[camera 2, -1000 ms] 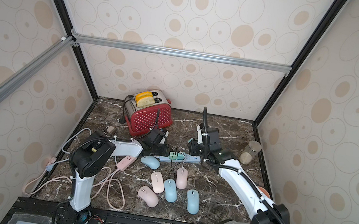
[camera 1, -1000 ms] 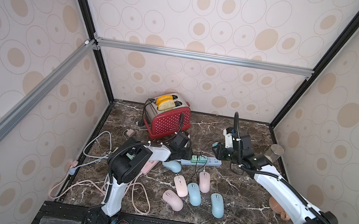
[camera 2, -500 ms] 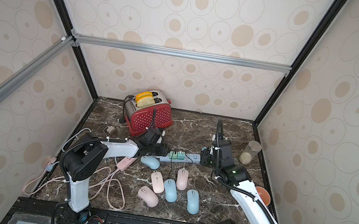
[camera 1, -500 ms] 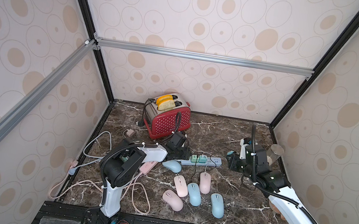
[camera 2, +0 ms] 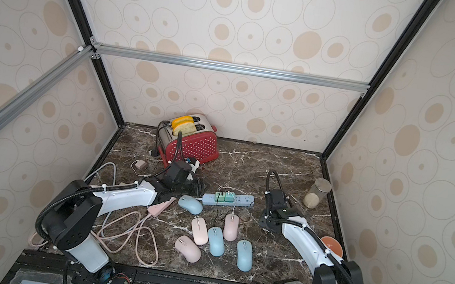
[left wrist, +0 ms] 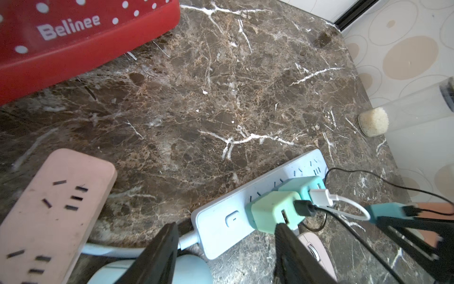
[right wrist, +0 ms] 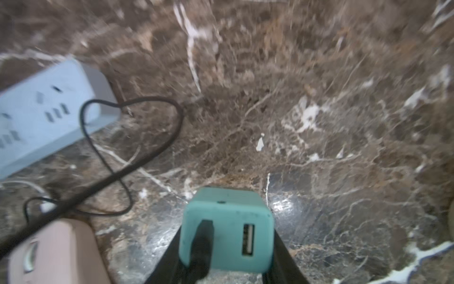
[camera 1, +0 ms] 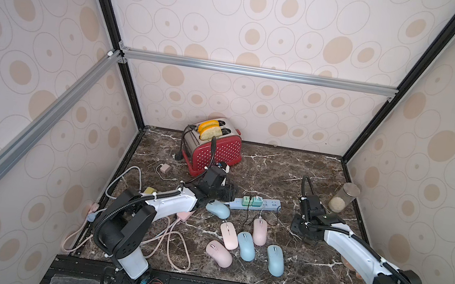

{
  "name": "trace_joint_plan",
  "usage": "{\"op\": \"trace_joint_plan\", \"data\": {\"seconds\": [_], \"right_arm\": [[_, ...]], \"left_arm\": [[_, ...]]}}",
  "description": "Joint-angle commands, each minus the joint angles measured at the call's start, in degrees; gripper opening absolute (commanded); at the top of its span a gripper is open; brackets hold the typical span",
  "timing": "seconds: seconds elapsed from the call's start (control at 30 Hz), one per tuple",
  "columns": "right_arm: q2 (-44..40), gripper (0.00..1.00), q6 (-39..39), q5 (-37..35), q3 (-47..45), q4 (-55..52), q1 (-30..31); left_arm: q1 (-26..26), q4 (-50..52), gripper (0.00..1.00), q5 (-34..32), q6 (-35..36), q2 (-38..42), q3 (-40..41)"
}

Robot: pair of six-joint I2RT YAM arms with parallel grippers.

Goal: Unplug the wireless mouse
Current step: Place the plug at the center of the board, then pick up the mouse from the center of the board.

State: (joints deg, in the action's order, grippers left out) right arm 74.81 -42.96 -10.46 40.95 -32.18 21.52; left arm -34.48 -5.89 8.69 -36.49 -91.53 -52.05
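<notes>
My right gripper is shut on a teal charger adapter, lifted off and to the right of the light-blue power strip. A black plug sits in the adapter, and its black cable trails back toward the mice. Two green adapters stay plugged into the strip. Several pink and blue mice lie in front of the strip; the pink mouse nearest it has a cable at its nose. My left gripper stands open, its jaws on either side of the strip's switch end.
A red toaster stands at the back. A jar of rice is by the right wall and an orange bowl lies beside my right arm. A pink power strip and looped cables lie at the left.
My right gripper has pulled away from the strip, rightward and toward the front, with the teal adapter in it. My left gripper's jaws have widened at the strip's end.
</notes>
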Motion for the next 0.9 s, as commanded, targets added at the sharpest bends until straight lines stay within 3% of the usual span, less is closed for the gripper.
{"op": "trace_joint_plan", "data": {"seconds": [0.0,0.07,0.23,0.6,0.87], "right_arm": [[2.1,0.51,-3.1,2.4,-0.4,3.1,-1.6],[3.0,0.66,-3.2,3.2,0.0,3.4,-1.8],[0.6,0.76,-1.9,4.2,0.8,3.7,-1.9],[-8.3,0.68,6.6,12.0,1.3,7.2,0.5],[-8.6,0.67,8.9,14.3,0.6,7.8,9.1]], "left_arm": [[0.2,-1.2,0.67,1.9,-1.1,2.0,1.4],[0.3,-1.0,0.67,2.8,-1.4,2.2,2.1],[0.3,-0.9,0.67,4.3,-1.4,2.0,3.5],[-2.3,0.2,0.62,7.5,0.2,-0.6,4.4],[-8.4,5.1,0.63,3.2,-1.8,8.4,12.8]]}}
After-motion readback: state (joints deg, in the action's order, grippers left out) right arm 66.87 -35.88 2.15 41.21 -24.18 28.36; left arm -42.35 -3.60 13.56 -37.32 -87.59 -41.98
